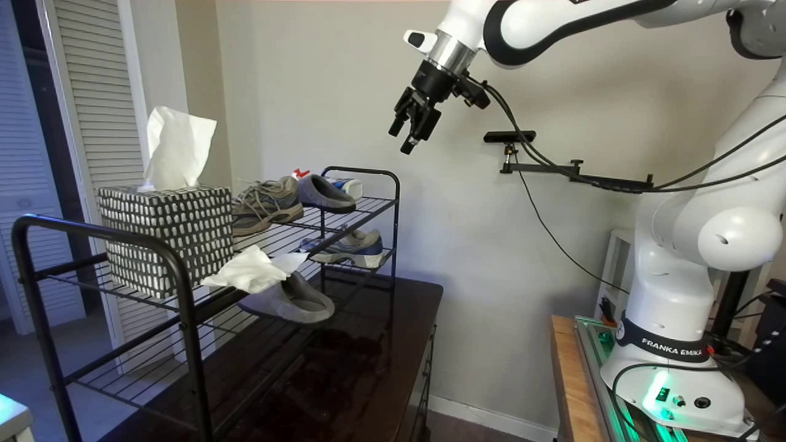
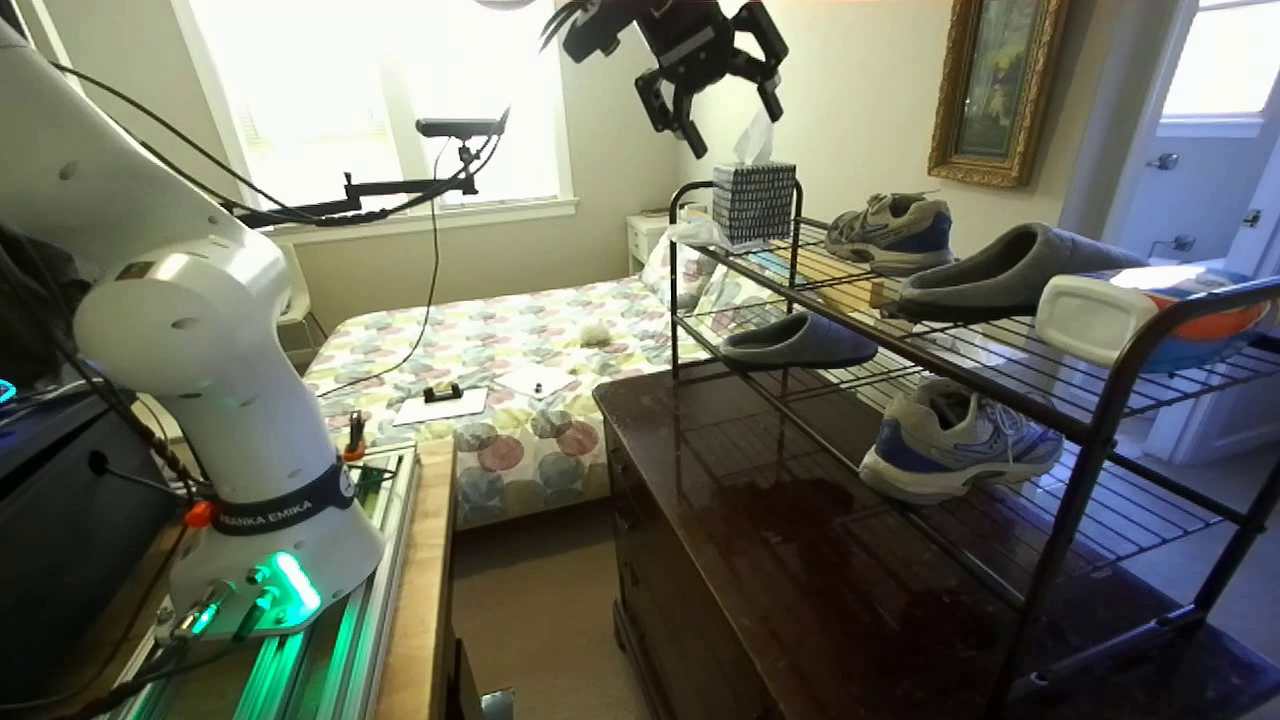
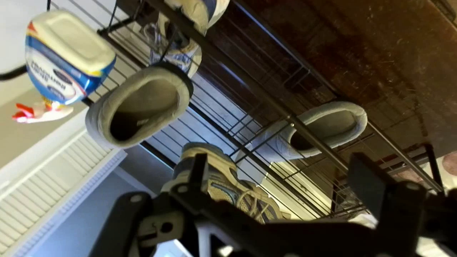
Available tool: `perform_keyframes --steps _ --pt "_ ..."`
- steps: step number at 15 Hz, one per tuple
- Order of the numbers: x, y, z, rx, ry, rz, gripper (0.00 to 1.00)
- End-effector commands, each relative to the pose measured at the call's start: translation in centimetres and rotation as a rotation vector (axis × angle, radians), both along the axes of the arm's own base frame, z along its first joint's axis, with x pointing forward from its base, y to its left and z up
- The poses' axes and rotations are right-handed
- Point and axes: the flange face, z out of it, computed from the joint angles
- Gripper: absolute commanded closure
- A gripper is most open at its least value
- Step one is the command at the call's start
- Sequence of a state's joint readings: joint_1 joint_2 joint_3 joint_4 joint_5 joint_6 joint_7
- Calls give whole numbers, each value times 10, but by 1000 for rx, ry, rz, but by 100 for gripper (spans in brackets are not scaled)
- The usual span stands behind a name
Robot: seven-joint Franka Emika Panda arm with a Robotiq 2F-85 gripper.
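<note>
Up there a two-fingered black gripper [image 2: 735, 132] is hanging splayed, empty, while black wire shelving [image 1: 194, 359] is supporting a clog-shaped grey slipper [image 2: 985, 283].

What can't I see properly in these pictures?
The words on the spray bottle: wrist view, hidden behind a tub.
That spray bottle's middle: an exterior view, hidden behind a slipper.
Some of the top-shelf sneaker: wrist view, hidden behind the hand.
The top of the gold picture frame: an exterior view, cut off by the edge.
</note>
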State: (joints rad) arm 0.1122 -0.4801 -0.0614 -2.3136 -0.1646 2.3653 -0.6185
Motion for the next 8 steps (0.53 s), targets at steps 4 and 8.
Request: perform_keyframes --steps 4,8 --pt "82 47 22 -154 63 318 0" --pt "121 53 15 -266 124 491 0"
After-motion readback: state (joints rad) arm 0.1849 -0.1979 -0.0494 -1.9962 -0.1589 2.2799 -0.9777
